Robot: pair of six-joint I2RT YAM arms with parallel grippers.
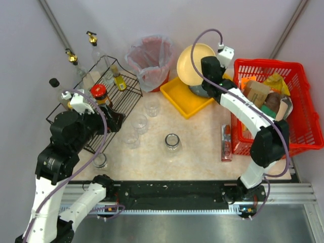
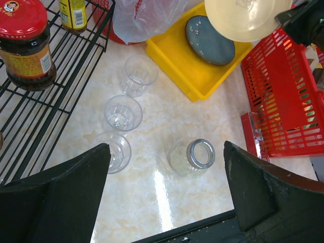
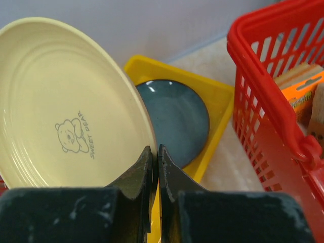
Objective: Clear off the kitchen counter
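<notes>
The kitchen counter [image 1: 202, 142] is pale marble with a black rail at its near edge. My right gripper [image 3: 154, 152] is shut on the rim of a cream plate [image 3: 66, 101] and holds it tilted above the yellow tray [image 1: 187, 98]. A blue-grey plate [image 3: 174, 119] lies in that tray. My left gripper [image 2: 167, 167] is open and empty, high above the counter by the wire rack. On the counter stand a glass jar [image 1: 172, 143] and three clear glasses [image 1: 139, 123]. The jar [image 2: 195, 157] and the glasses [image 2: 123, 112] also show in the left wrist view.
A black wire rack [image 1: 101, 101] at the left holds a red-lidded jar [image 1: 99, 93] and small bottles. A bagged bin [image 1: 150, 61] stands at the back. A red basket [image 1: 283, 106] of groceries is at the right, with a red packet [image 1: 226, 143] beside it. Another glass [image 1: 99, 160] stands near the left arm.
</notes>
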